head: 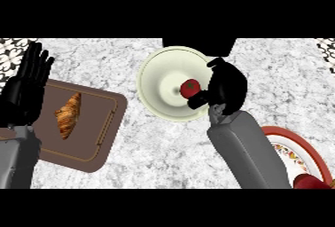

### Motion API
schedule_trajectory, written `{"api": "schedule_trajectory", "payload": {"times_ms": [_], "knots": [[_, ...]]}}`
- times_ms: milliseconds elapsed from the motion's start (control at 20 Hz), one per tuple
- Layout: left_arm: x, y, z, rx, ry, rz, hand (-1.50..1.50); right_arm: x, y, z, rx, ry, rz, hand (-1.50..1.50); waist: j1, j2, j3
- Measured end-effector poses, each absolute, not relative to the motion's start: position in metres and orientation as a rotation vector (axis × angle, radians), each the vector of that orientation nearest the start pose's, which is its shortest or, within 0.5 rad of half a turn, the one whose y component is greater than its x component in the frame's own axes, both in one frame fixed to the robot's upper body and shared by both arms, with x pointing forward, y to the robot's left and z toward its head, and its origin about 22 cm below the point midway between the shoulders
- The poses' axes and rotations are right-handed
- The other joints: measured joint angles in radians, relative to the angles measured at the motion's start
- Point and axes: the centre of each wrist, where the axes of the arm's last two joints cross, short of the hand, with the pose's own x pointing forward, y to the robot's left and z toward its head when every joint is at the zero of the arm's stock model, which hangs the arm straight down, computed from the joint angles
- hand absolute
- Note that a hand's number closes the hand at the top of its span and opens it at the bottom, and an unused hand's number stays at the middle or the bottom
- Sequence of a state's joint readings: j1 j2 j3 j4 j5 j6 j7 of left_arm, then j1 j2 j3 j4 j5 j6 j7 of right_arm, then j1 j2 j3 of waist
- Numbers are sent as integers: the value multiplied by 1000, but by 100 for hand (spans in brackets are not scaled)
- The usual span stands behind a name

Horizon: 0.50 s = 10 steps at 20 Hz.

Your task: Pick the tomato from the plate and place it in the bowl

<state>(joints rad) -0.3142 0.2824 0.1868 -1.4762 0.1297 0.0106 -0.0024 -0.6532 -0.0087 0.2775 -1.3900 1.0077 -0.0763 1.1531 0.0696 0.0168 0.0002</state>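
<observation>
Seen from above, the robot's right hand [227,86] reaches over a cream bowl [160,73] on a pale marbled counter [163,146]; its fingers and thumb curl around 1 red tomato [189,88], which sits at the hand's left side, above the middle of the bowl; behind the hand, beside its grey forearm, a red-rimmed patterned plate [307,148] lies at the lower right with 1 other red item [313,181] at its near edge; far to the left, the left hand [26,84] rests open, fingers straight up, beside a brown cutting board [108,128] carrying 1 croissant [68,114].
</observation>
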Motion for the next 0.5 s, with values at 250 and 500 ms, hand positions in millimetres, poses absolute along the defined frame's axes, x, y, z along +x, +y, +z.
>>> {"api": "schedule_trajectory", "payload": {"times_ms": [250, 500], "knots": [[310, 309, 88, 182, -1805, -8, 0, 350, -87, 122, -971, -1177, 280, -150, -3, -1, 1], [306, 312, 86, 204, -1799, -1, 0, 355, -88, 111, -1032, -1333, 90, -150, -19, -8, 0]]}}
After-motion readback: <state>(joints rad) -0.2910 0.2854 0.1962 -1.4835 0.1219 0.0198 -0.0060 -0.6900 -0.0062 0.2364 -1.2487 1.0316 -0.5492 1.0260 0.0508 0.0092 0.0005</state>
